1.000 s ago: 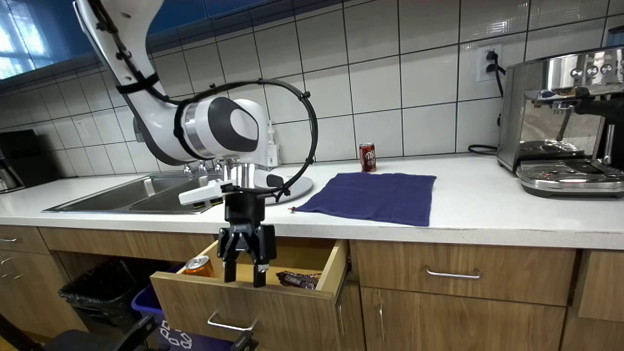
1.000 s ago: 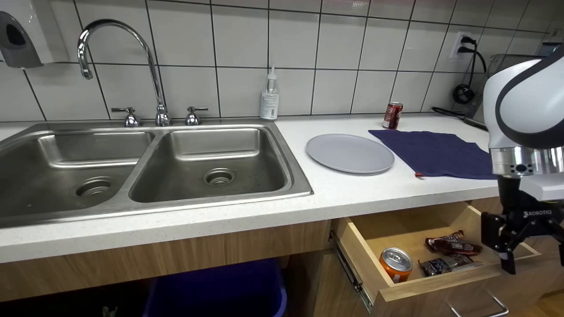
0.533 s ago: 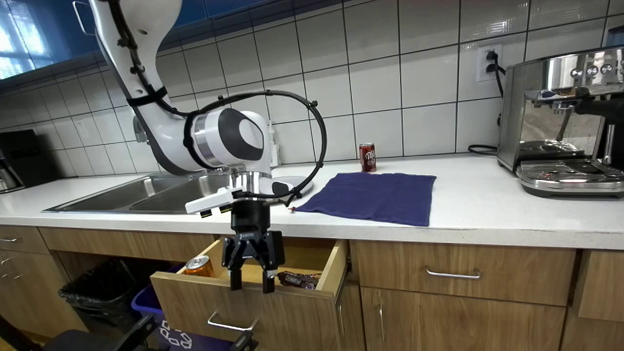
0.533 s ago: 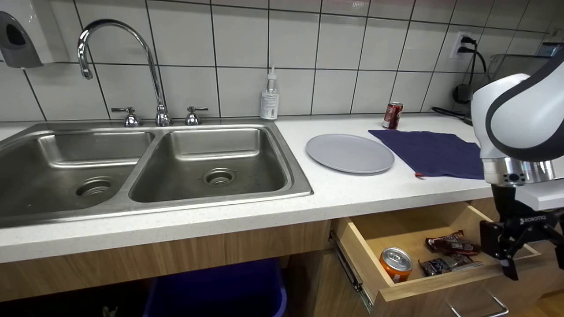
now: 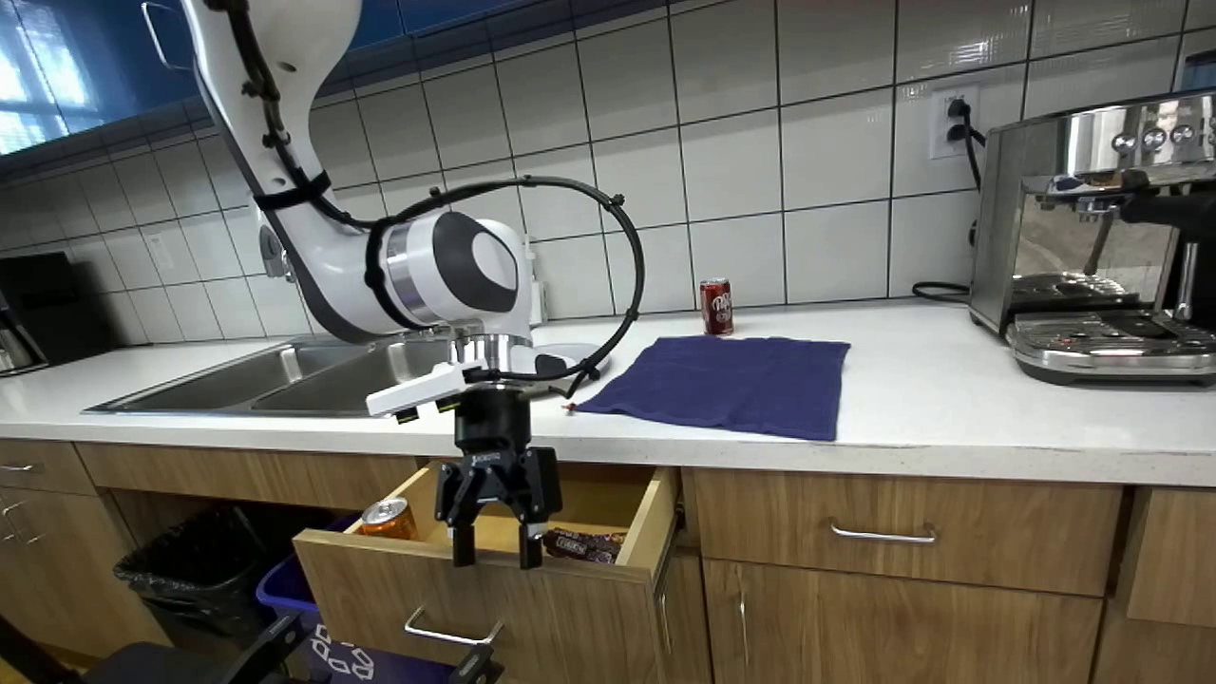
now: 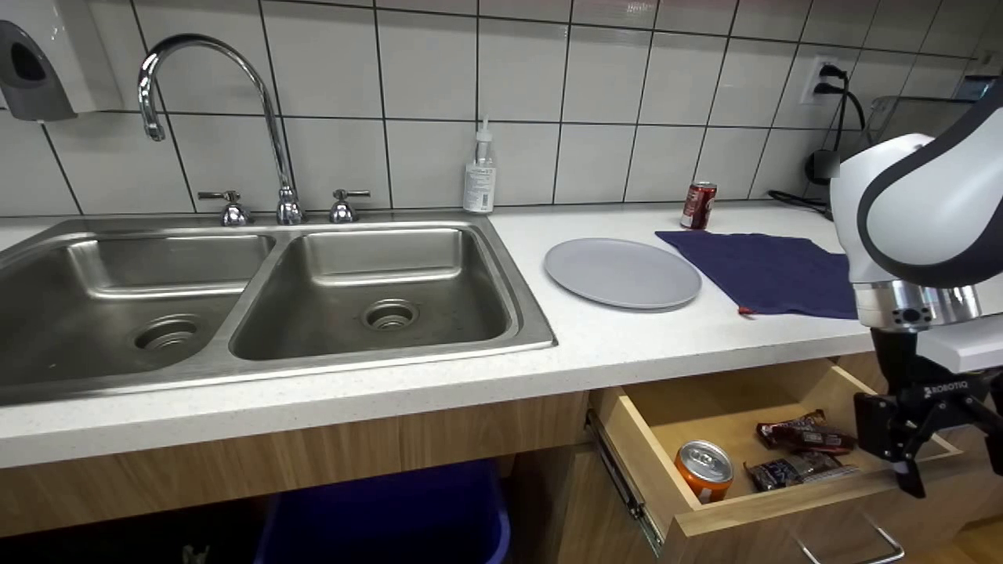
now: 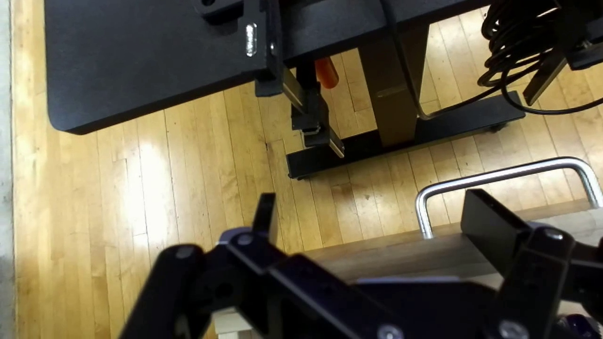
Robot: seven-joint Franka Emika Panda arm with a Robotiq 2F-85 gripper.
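Clearly spread, the claw [image 5: 497, 557] hangs near the drawer [image 5: 570, 608], whose orange can [image 6: 705, 470] shows only in the exterior views

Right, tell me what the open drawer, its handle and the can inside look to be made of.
Drawer: wood or wood-look laminate, satin; brown grain across its front.
Handle: polished metal, perhaps steel; bright highlights along the bar.
Can: metal, probably aluminium, glossy; bare silvery top, orange side.

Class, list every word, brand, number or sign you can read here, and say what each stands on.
"ROBOTIQ": on the gripper.
White outlined sign, partly hidden, no words legible: blue bin.
Too small or blurred to read: red soda can, orange can, pump bottle label, snack wrappers.
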